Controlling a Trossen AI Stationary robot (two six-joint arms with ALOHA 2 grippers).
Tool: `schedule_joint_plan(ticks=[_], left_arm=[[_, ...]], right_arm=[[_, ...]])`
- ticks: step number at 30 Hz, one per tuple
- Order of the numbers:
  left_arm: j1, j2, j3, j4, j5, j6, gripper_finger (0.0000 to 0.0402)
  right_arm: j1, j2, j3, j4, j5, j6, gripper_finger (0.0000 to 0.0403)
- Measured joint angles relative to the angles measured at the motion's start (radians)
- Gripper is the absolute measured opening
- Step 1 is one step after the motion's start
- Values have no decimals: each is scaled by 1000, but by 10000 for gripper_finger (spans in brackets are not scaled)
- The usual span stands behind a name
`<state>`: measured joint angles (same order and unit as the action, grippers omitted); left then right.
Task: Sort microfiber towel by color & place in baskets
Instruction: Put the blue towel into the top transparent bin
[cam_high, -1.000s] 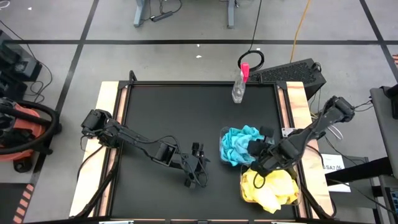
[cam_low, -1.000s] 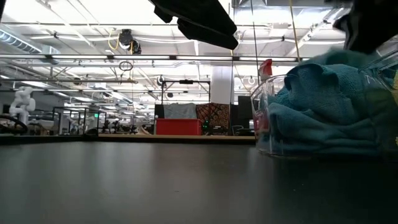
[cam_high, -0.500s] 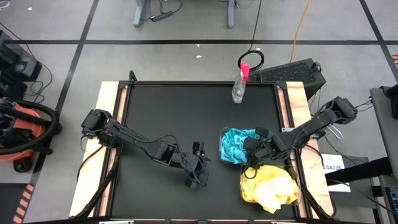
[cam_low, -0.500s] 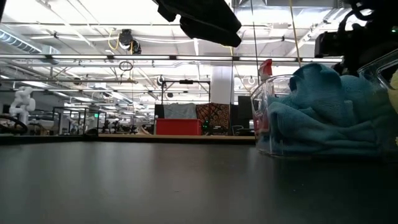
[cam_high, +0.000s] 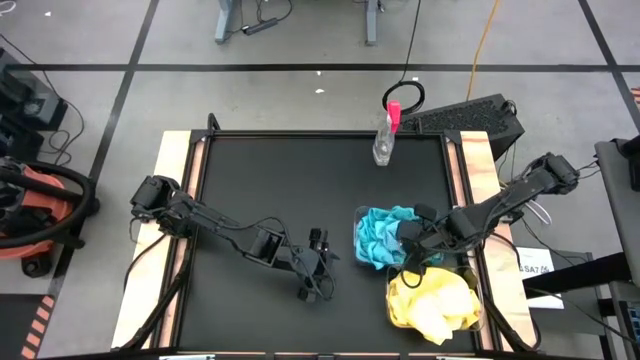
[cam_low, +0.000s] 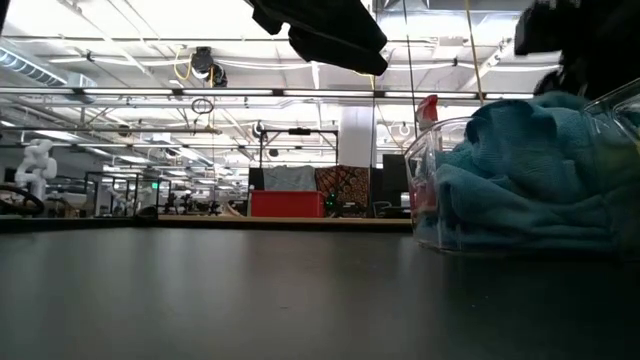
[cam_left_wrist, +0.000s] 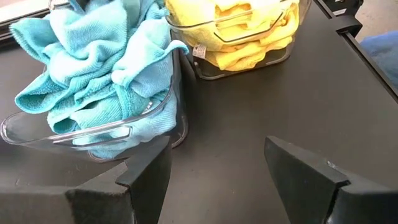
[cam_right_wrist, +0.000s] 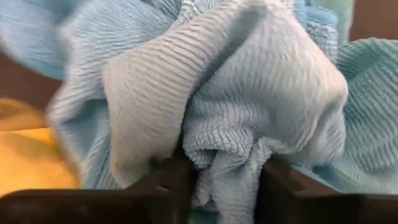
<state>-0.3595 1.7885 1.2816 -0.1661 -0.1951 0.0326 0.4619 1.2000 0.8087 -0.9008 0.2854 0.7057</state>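
We see the right gripper reaching into the basket of blue towels on the right half of the black table. In the right wrist view its two dark fingers stand a little apart with a fold of blue towel bunched between them; we cannot tell whether they still pinch the cloth or have let it go. The blue pile fills its clear basket and spills over the rim. Just beside it, nearer the table's front edge, the second clear basket holds the yellow towels, heaped above the rim too.

The left gripper waits over the middle of the table, its fingers spread wide and holding nothing, pointed at the two baskets.

A spray bottle with a pink top stands upright at the far edge, well apart from the baskets.
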Motion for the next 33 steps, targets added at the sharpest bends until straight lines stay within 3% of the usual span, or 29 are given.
schedule_joint_plan(ticks=[7,13,21,29,33], left_arm=[[0,0,0,0,0,0,263],[0,0,0,0,0,0,263],[0,0,0,0,0,-1,263],[0,0,0,1,0,-1,263],[0,0,0,1,0,-2,263]], right_arm=[[42,-71,109,-95,3,15,196],[76,-117,190,-150,-4,25,226],[111,-156,281,-319,47,82,218],[159,-176,292,-225,163,30,195],[169,-142,292,-185,192,-9,165]])
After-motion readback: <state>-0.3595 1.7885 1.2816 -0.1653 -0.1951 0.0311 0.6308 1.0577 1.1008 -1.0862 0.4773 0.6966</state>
